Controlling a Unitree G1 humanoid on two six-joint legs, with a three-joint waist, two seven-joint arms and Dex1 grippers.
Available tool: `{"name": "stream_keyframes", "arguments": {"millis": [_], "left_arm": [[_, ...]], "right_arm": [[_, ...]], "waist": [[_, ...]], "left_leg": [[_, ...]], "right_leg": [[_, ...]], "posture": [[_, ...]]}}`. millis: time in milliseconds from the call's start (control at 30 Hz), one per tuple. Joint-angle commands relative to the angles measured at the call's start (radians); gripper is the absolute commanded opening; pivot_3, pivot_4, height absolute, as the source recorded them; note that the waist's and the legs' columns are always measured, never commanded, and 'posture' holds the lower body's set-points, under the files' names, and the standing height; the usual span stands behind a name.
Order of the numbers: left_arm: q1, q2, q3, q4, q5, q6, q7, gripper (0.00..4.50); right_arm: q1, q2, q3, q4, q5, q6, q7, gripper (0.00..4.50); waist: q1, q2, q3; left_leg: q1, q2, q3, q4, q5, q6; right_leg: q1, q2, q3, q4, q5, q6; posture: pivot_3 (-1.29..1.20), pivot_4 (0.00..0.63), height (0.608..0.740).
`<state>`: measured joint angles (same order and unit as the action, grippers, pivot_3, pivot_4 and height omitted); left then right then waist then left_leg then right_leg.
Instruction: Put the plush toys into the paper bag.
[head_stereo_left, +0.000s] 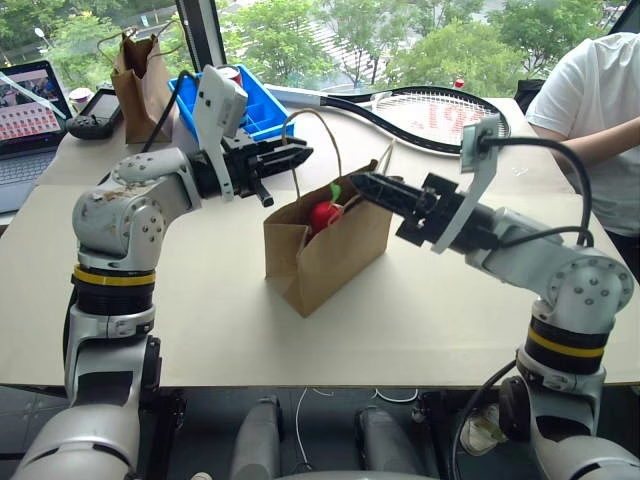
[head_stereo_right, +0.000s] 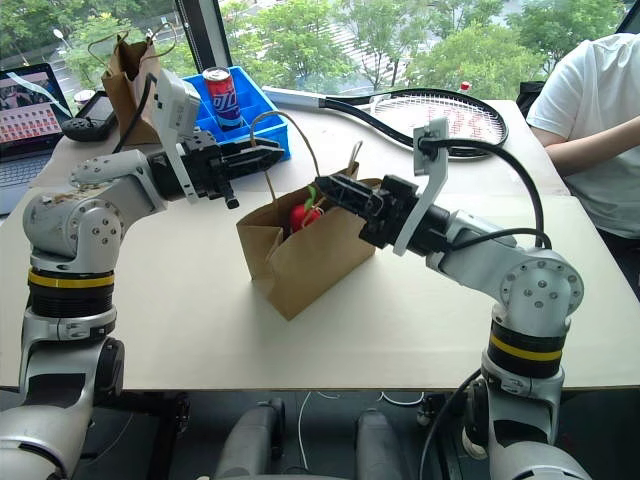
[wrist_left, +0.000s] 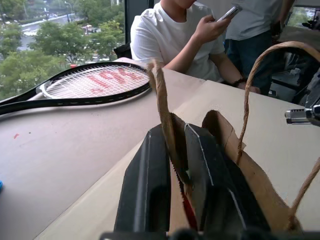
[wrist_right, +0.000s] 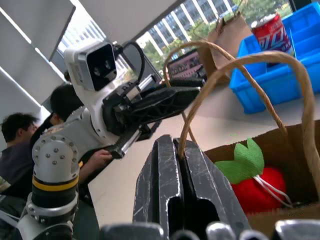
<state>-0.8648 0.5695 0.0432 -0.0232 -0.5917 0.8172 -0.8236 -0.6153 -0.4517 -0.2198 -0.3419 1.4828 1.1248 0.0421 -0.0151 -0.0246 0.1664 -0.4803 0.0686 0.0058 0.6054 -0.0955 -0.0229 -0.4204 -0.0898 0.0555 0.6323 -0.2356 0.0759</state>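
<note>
The light-brown paper bag (head_stereo_left: 325, 250) stands open in the middle of the table, its twine handles raised. The red plush toy (head_stereo_left: 323, 214) lies inside it, green leaf (wrist_right: 245, 160) up. My left gripper (head_stereo_left: 295, 155) reaches level over the bag's far left rim; in the left wrist view its fingers (wrist_left: 150, 185) stand close together with a twine handle (wrist_left: 162, 105) running between them. My right gripper (head_stereo_left: 362, 184) comes in from the right at the bag's mouth, and the other handle (wrist_right: 240, 60) rises from the narrow gap between its fingers (wrist_right: 162, 180).
A darker, narrower paper bag (head_stereo_left: 140, 80) stands at the back left beside a blue bin (head_stereo_left: 255, 105) with a soda can (head_stereo_right: 217, 95). A tennis racket (head_stereo_left: 430, 115) lies behind the bag. A laptop (head_stereo_left: 25, 110) sits far left, and a person (head_stereo_left: 590, 90) sits at the right edge.
</note>
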Motion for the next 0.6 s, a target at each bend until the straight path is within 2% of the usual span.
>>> {"name": "stream_keyframes", "arguments": {"millis": [33,200,267,367,433,533,600], "left_arm": [[-0.017,0.117,0.056,-0.024,-0.016,0.013,-0.069,2.64],[0.028,0.256,0.125,-0.009,-0.037,0.012,-0.159,4.43],[0.097,0.292,0.162,-0.036,-0.041,-0.019,-0.192,4.50],[0.261,0.326,0.202,-0.138,-0.107,-0.012,-0.283,4.50],[0.350,0.322,0.219,-0.200,-0.136,-0.014,-0.298,4.50],[0.433,0.255,0.214,-0.280,-0.138,-0.043,-0.223,4.50],[0.458,0.223,0.217,-0.305,-0.141,-0.051,-0.191,4.50]], "right_arm": [[-0.019,-0.091,-0.032,-0.043,0.061,-0.004,0.031,1.91],[-0.026,-0.280,-0.068,-0.011,0.070,0.021,0.168,3.59],[0.006,-0.405,-0.085,-0.013,0.031,0.055,0.294,4.29],[0.089,-0.537,-0.079,-0.047,-0.062,0.054,0.458,4.29],[0.146,-0.585,-0.052,-0.074,-0.157,0.013,0.536,4.29],[0.205,-0.569,0.048,-0.108,-0.357,-0.112,0.585,3.60],[0.217,-0.552,0.093,-0.120,-0.444,-0.166,0.606,2.91]], "waist": [[-0.005,0.000,0.000],[-0.003,0.000,0.000],[-0.001,0.000,0.001],[0.003,0.000,0.001],[0.004,-0.001,0.000],[0.004,-0.001,0.001],[0.003,-0.001,0.001]], "left_leg": [[0.000,0.000,0.000,0.000,0.000,0.000],[0.001,0.000,0.000,-0.001,0.000,0.000],[0.001,0.000,0.002,-0.001,0.000,0.000],[0.002,0.000,0.004,-0.001,0.000,0.000],[0.002,0.000,0.005,-0.002,-0.001,0.001],[0.002,0.001,0.007,-0.001,-0.001,0.001],[0.002,0.001,0.007,0.001,-0.003,-0.003]], "right_leg": [[-0.001,0.000,0.000,0.000,0.000,0.000],[0.000,0.000,0.001,-0.001,-0.002,-0.005],[0.000,-0.001,0.002,-0.002,-0.003,-0.006],[0.000,-0.001,0.003,-0.003,-0.004,-0.007],[0.001,-0.002,0.003,-0.004,-0.005,-0.008],[0.000,-0.002,0.004,-0.004,-0.004,-0.009],[-0.001,-0.002,0.004,-0.003,-0.003,-0.009]], "posture": [[0.00,0.150,0.740],[0.00,0.150,0.740],[0.00,0.150,0.740],[0.00,0.150,0.740],[0.00,0.150,0.740],[0.00,0.150,0.740],[0.00,0.150,0.740]]}}
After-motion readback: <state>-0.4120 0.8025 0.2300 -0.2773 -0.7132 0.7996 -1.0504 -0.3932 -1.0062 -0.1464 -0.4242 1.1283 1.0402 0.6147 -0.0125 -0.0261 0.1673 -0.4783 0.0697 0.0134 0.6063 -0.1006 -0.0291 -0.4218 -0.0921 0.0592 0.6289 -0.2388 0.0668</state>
